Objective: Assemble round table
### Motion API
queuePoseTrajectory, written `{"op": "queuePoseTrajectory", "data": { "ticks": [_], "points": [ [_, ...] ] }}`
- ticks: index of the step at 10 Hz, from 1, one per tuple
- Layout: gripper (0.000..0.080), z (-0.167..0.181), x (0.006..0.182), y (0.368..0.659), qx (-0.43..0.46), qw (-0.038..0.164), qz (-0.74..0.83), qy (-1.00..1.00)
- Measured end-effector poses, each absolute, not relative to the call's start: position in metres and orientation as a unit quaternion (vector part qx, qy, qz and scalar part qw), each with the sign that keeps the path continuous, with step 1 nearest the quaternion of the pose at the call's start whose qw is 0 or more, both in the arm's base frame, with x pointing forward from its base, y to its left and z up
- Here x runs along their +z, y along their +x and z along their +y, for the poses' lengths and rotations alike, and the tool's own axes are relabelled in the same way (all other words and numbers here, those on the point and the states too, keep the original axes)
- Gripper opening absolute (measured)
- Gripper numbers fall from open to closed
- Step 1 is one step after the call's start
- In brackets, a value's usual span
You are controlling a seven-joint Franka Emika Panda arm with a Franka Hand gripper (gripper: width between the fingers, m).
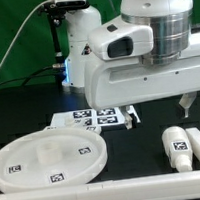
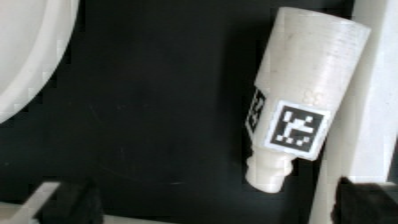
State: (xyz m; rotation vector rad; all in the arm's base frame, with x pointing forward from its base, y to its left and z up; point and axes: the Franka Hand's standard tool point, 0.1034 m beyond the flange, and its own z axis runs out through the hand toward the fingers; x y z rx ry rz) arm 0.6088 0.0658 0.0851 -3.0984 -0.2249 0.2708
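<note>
Judging by the loose parts, nothing is joined yet: the disc [image 1: 44,155] is seen at the exterior view's left, the leg [image 1: 178,145] well apart at its right. The gripper [image 1: 161,111] hangs fully open above the leg; nothing is grasped.

Bright even light glares off the white leg [image 2: 299,85] against the dark table [image 2: 151,110]; wrist view sharp.

- I see the white disc [image 1: 49,159] lying flat on the black table [image 1: 134,154], lower left of the frame.
- The leg [image 1: 177,148] lies lower right.
- The gripper [image 1: 160,109] hangs above it, jaws wide.
- The marker board [image 1: 95,117] lies at centre.
</note>
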Motion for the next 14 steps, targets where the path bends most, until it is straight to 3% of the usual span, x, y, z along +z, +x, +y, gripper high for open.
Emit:
{"op": "queuePoseTrajectory", "data": {
  "ticks": [5,8,11,14],
  "points": [
    [0.0650,0.080,0.059,0.609,0.100,0.010,0.043,-0.994],
    [0.0650,0.080,0.058,0.608,0.101,0.011,0.042,-0.994],
    [0.0650,0.093,0.038,0.602,0.100,0.011,0.051,-0.994],
    [0.0650,0.098,0.029,0.600,0.098,0.011,0.047,-0.994]
  ]
}}
